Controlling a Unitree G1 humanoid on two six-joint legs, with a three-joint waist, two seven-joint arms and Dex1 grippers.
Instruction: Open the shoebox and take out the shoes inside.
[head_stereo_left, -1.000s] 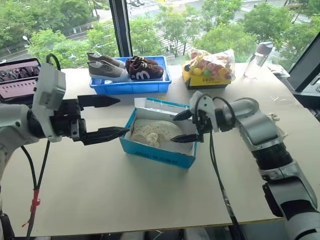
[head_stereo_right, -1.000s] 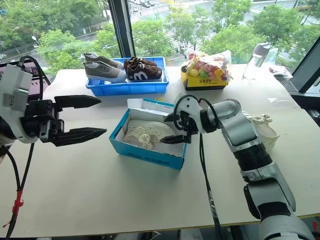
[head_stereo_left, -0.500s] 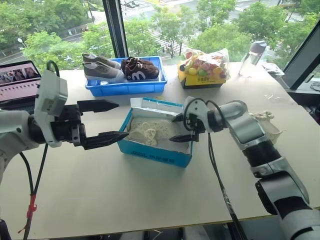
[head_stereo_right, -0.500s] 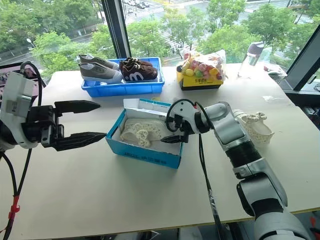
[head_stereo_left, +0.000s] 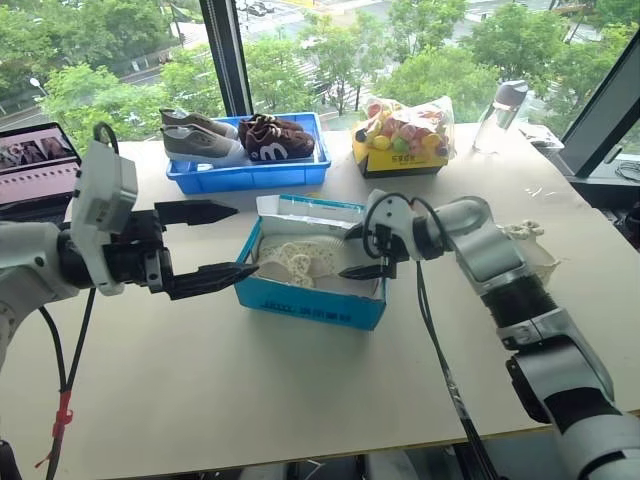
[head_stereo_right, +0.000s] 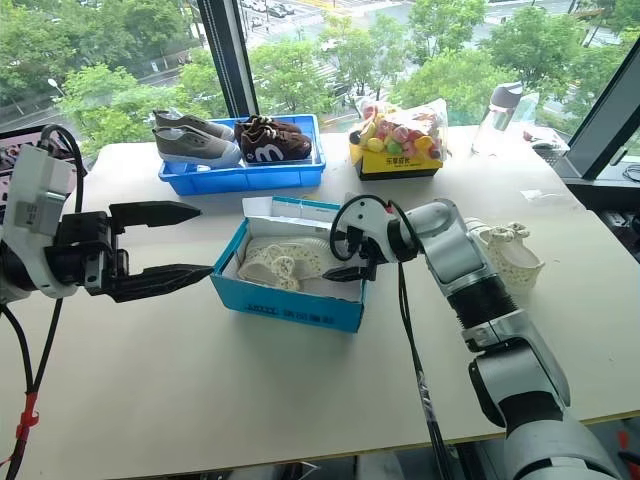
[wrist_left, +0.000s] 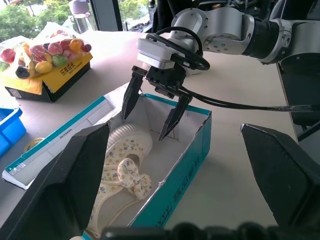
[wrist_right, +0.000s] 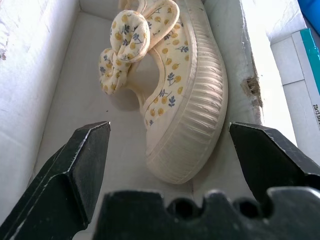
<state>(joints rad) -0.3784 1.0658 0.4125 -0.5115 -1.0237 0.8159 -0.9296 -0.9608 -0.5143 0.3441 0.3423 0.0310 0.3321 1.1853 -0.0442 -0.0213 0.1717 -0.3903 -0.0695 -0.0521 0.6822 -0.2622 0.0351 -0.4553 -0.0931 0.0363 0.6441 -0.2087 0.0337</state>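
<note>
The bright blue shoebox (head_stereo_left: 312, 304) stands open at mid-table, its lid flap folded back on the far side. One cream shoe (head_stereo_left: 298, 262) with a bow lies inside toward the box's left end; the right wrist view shows its flowered upper (wrist_right: 175, 95). My right gripper (head_stereo_left: 349, 252) is open, with its fingertips dipped into the box's right end just short of the shoe's rear and touching nothing. A second cream shoe (head_stereo_right: 510, 256) sits on the table behind my right forearm. My left gripper (head_stereo_left: 245, 240) hovers open to the left of the box, empty.
A blue tray (head_stereo_left: 255, 178) at the back holds grey sneakers and brown shoes. A yellow box of bagged snacks (head_stereo_left: 405, 135) and a bottle (head_stereo_left: 493, 115) stand at the back right. A laptop (head_stereo_left: 35, 165) sits at the far left. There is bare tabletop in front of the box.
My right gripper has edged slightly further down into the box's right end. The left gripper has held still, and the head view has shifted a little.
</note>
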